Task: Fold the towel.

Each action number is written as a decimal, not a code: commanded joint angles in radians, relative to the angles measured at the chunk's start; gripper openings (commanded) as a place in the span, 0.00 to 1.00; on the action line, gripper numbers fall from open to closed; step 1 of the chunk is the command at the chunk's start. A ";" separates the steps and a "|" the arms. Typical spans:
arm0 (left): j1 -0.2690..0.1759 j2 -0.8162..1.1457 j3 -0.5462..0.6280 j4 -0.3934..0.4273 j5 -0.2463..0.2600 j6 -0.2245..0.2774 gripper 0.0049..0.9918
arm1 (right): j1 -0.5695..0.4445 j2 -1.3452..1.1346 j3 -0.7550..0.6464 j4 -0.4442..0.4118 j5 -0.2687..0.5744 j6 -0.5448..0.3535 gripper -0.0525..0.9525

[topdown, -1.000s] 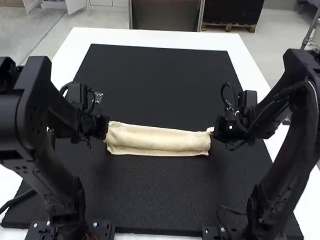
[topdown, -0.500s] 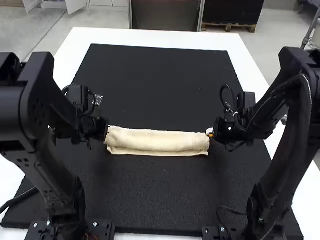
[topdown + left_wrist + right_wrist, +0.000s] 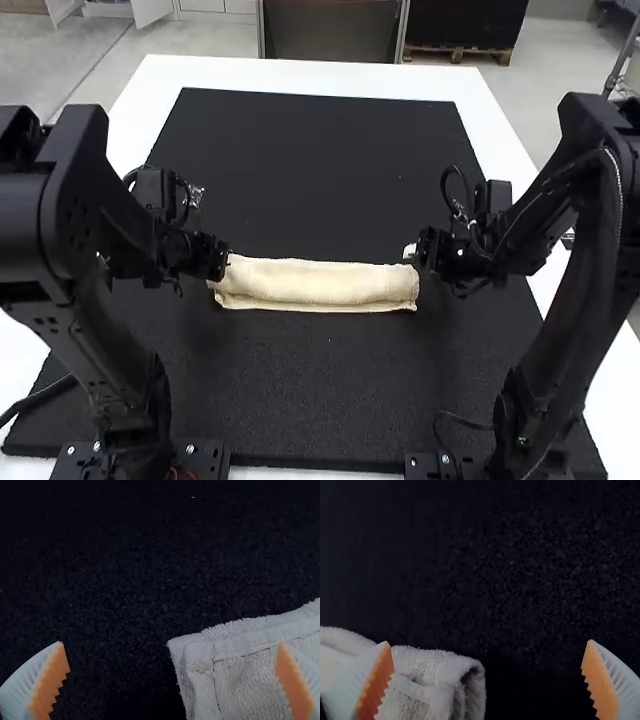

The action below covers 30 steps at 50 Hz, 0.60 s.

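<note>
In the high view my left gripper (image 3: pixel 222 262) is at the left end of the cream towel (image 3: pixel 315 283), and my right gripper (image 3: pixel 415 256) is at its right end. The towel lies as a long narrow strip folded in layers. In the left wrist view my left gripper (image 3: pixel 172 662) is wide open, with the towel's corner (image 3: pixel 240 675) between its fingers and one finger over the cloth. My right gripper (image 3: pixel 487 662) also stands open in the right wrist view; the towel's folded end (image 3: pixel 440 680) reaches in between its fingers, its layers curling at the edge.
A black mat (image 3: pixel 310 390) lies under the towel, with the white tabletop (image 3: pixel 300 76) showing around it. Both arms' bases stand at the near edge, and the forearms flank the towel on each side.
Both grippers have opened at the towel's ends, and their fingers now spread over the cloth. The towel's strip has barely shifted; the right arm has moved slightly.
</note>
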 commanded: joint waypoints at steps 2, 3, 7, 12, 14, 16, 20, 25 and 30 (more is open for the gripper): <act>0.004 0.009 0.008 0.006 -0.007 -0.010 0.97 | -0.030 0.010 0.058 -0.029 -0.046 0.021 0.92; 0.004 0.009 0.008 0.004 -0.007 -0.010 0.97 | -0.033 0.010 0.059 -0.034 -0.055 0.022 0.92; 0.004 0.009 0.008 0.004 -0.005 -0.010 0.97 | -0.044 0.008 0.076 -0.080 -0.091 0.019 0.92; 0.004 0.009 0.008 0.000 -0.003 -0.010 0.97 | -0.047 -0.007 0.090 -0.148 -0.108 -0.007 0.91; 0.004 0.009 0.008 -0.005 -0.002 -0.010 0.97 | -0.042 -0.018 0.092 -0.169 -0.109 -0.013 0.91; 0.004 0.009 0.008 -0.007 0.001 -0.010 0.97 | -0.042 -0.032 0.093 -0.183 -0.108 -0.015 0.91; 0.004 0.009 0.008 -0.011 0.006 -0.010 0.97 | -0.041 -0.066 0.095 -0.203 -0.108 -0.016 0.91; 0.004 0.009 0.008 -0.017 0.009 -0.010 0.97 | -0.041 -0.104 0.102 -0.244 -0.108 -0.021 0.91; 0.004 0.009 0.008 -0.019 0.009 -0.010 0.97 | -0.039 -0.135 0.111 -0.309 -0.109 -0.055 0.91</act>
